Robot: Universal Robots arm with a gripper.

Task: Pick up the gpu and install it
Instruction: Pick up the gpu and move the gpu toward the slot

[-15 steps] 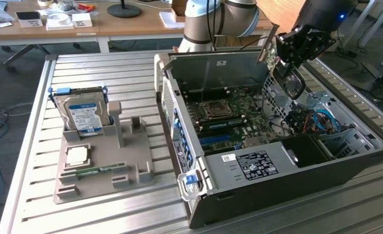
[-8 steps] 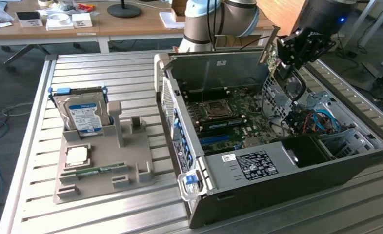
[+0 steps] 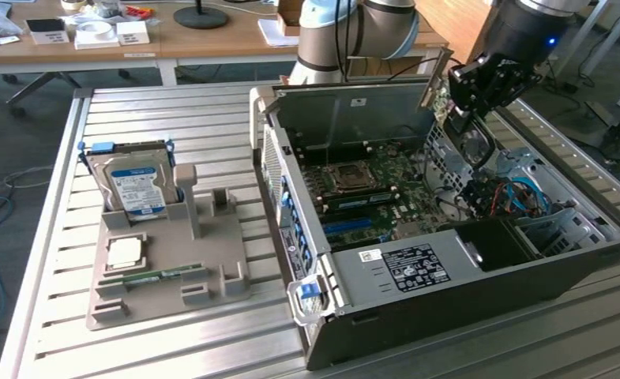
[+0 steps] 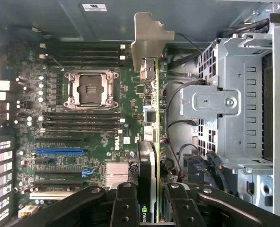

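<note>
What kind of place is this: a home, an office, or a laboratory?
Probably a robotics laboratory or workshop: an open computer case lies on a slatted metal table, the gripper holds the gpu over it, and work desks stand behind.

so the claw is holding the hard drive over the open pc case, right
No, the claw holds the gpu, not the hard drive, over the open pc case; the wrist view shows the card gripped edge-on. The hard drive stands in the grey holder.
</note>
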